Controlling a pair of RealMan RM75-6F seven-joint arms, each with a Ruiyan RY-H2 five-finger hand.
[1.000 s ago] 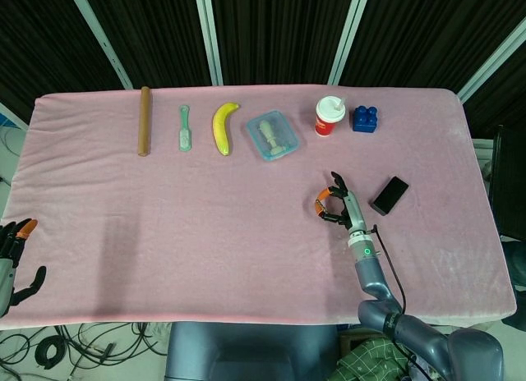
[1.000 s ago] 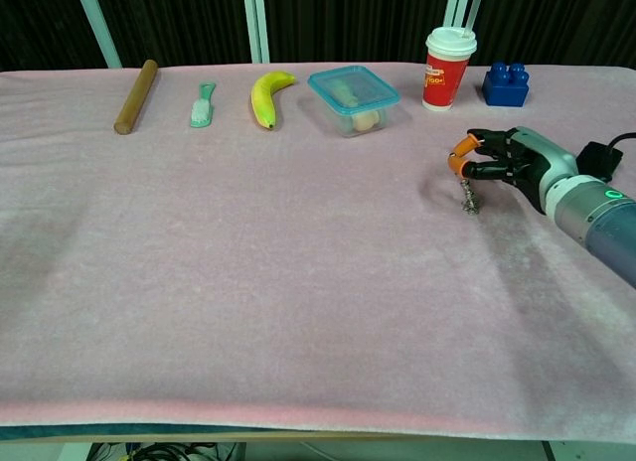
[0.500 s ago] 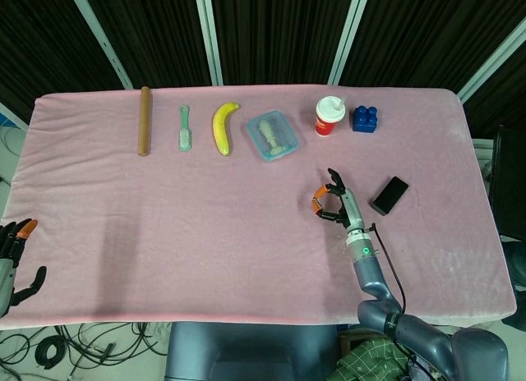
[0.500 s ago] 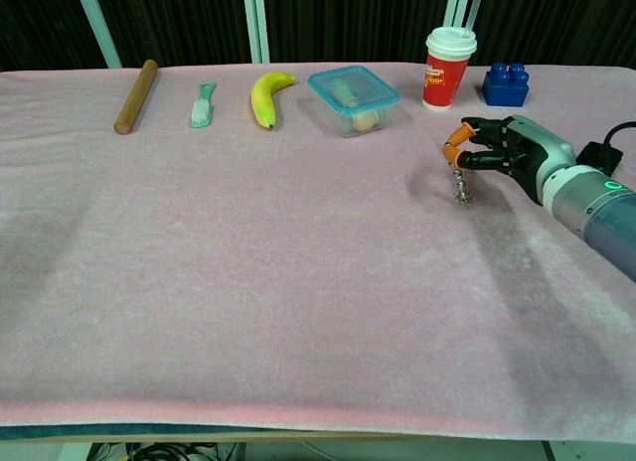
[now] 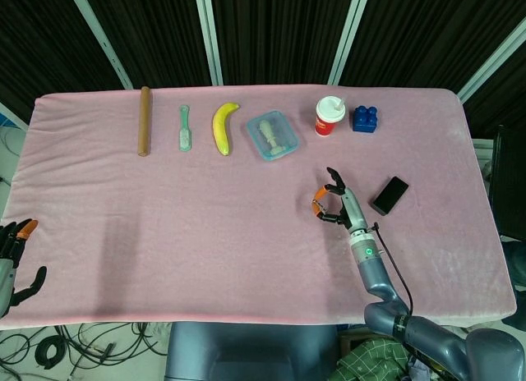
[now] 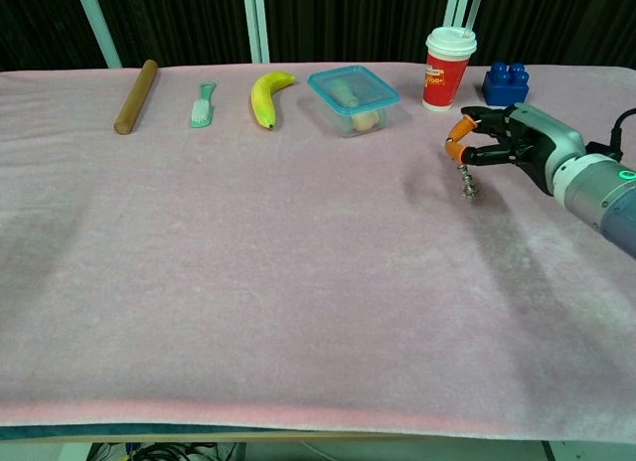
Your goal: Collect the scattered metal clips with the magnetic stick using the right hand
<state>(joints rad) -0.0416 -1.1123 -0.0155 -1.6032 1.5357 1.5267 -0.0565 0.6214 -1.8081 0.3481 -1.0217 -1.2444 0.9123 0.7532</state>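
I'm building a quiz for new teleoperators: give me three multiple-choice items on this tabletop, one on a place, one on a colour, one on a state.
1. What lies directly left of the banana?
A. green brush
B. blue block
C. cup

2. What colour is the block next to the cup?
A. yellow
B. blue
C. green

3. What is the right hand doing?
A. lying flat on the cloth
B. gripping the cup
C. pinching a stick with clips hanging from its tip

Answers:
1 A: in the chest view the brush sits between the wooden rod and the banana.
2 B: the studded block is blue in both views.
3 C: the stick hangs from the fingertips with a clump of clips at its end.
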